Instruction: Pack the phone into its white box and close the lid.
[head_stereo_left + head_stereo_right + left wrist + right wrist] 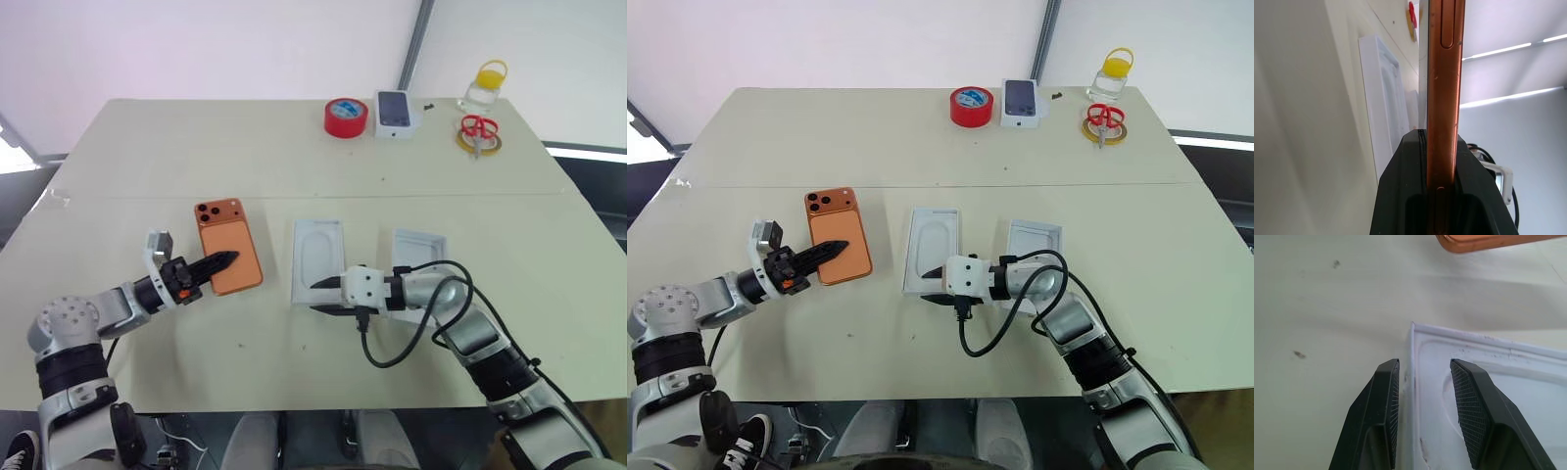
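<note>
- The left gripper [223, 260] pinches the phone [227, 245] by its edge; the phone hangs over the counter [196, 157], at 9 o'clock from the box [318, 257].
- The right gripper [323, 296] has its fingers spread astride the near wall of the box.
- The lid [423, 251] lies at 3 o'clock from the box.
- Risk: the edge grip is thin, so the phone may slip or catch the box wall and tilt.
</note>
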Robot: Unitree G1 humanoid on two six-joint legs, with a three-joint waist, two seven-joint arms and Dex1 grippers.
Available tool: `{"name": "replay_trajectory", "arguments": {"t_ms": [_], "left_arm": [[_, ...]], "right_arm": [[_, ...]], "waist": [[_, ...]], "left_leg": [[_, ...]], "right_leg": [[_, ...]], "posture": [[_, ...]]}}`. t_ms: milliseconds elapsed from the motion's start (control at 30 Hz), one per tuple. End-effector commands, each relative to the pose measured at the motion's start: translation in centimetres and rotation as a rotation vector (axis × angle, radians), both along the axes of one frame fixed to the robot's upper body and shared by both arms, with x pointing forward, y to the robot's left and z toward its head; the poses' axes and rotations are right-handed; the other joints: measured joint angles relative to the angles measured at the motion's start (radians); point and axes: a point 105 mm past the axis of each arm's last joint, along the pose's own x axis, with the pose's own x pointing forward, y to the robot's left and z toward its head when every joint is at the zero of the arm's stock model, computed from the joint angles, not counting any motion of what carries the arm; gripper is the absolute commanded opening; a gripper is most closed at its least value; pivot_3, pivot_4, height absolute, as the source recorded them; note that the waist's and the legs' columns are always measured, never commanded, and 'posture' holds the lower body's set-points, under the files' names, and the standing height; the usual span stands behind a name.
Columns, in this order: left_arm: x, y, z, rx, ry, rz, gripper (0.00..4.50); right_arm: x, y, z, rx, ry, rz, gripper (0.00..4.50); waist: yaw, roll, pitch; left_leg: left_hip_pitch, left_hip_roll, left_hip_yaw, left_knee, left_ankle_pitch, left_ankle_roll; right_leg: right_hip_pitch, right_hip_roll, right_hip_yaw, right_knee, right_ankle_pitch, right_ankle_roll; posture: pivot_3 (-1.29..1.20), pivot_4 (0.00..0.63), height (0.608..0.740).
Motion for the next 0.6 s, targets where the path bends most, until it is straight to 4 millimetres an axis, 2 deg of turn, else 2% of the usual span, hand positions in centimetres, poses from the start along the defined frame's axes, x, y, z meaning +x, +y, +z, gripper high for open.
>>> {"name": "replay_trajectory", "arguments": {"t_ms": [33,167,267,333,600], "left_arm": [[0.14,-0.07,1.13,0.002,-0.054,-0.008,0.0],[0.09,-0.05,1.11,0.0,-0.051,-0.009,0.0],[0.17,0.05,1.16,0.002,-0.053,-0.005,0.0],[0.21,0.11,1.18,-0.001,-0.051,-0.002,0.0],[0.0,0.39,0.83,0.0,-0.036,0.002,0.0]], "right_arm": [[-0.3,0.3,0.46,0.021,-0.02,0.019,1.7],[-0.44,0.25,0.4,0.028,-0.005,0.02,1.7],[-0.39,0.27,0.19,0.016,-0.009,0.018,0.87],[-0.41,0.21,-0.06,0.005,-0.013,0.017,0.03],[-0.52,0.17,0.22,0.017,0.001,0.009,0.03]], "waist": [[0.001,0.0,0.0],[0.001,0.0,0.0],[0.001,0.0,0.0],[0.001,0.0,0.0],[0.001,0.0,0.0]], "left_leg": [[0.0,0.0,0.0,0.0,0.0,0.0],[0.0,0.0,0.0,0.0,0.0,0.0],[0.0,0.0,0.0,0.0,0.0,0.0],[0.0,0.0,0.0,0.0,0.0,0.0],[0.0,0.0,0.0,0.0,0.0,0.0]], "right_leg": [[0.0,0.0,0.0,0.0,0.0,0.0],[0.0,0.0,0.0,0.0,0.0,0.0],[0.0,0.0,0.0,0.0,0.0,0.0],[0.0,0.0,0.0,0.0,0.0,0.0],[0.0,0.0,0.0,0.0,0.0,0.0]], "posture": [[0.0,0.15,0.739],[0.0,0.15,0.739],[0.0,0.15,0.739],[0.0,0.15,0.739],[0.0,0.15,0.739]]}}
